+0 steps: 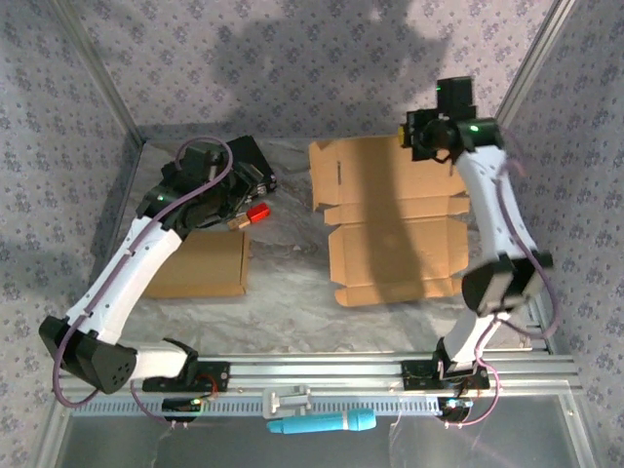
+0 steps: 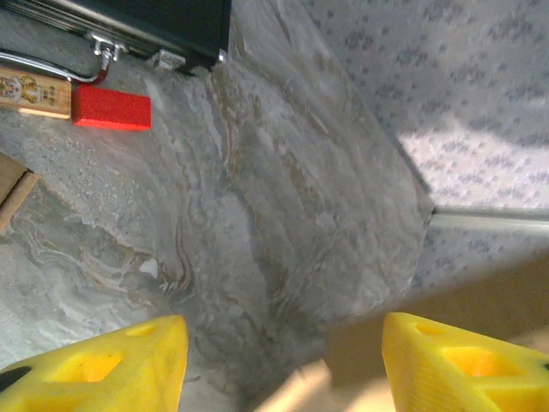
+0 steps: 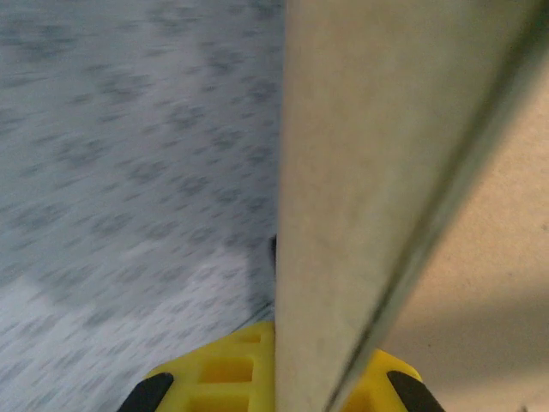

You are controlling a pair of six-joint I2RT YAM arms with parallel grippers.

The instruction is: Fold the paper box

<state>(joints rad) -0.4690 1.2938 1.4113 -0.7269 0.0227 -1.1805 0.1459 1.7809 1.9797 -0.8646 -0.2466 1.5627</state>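
Yellow fingers [image 2: 111, 369] of the left gripper [image 2: 283, 373] stand closest to the lens in the left wrist view, one at each lower corner; the jaws are held apart with a wide gap and they grasp nothing; between them I see marbled table [image 2: 283, 215] and a blurred brown cardboard edge, and I cannot tell if it touches them.

The right gripper [image 3: 292, 378] is closed on the paper box [image 1: 390, 219]; in the right wrist view a thin cardboard panel rises straight from between its two yellow fingers. From above, the paper box is held up unfolded over the right half of the table, its flaps spread out; the right gripper [image 1: 429, 136] pinches it near the middle of its far edge.

Counting the things: two arms; two cardboard pieces, namely the paper box and a second cardboard piece [image 1: 200, 263], which is closed flat and lies on the left side under the left arm; one red block [image 1: 258, 213]; one black case [image 1: 252, 161] at the far left, just behind the red block; one teal tool [image 1: 322, 423] lying in front of the aluminium rail [image 1: 322, 370] at the near edge.

For writing: a pale wooden tag [image 2: 30, 90] touches the red block [image 2: 111, 110] and carries small printed figures, too small to read; no brand name is legible on the cardboard or on the black case [image 2: 154, 26].
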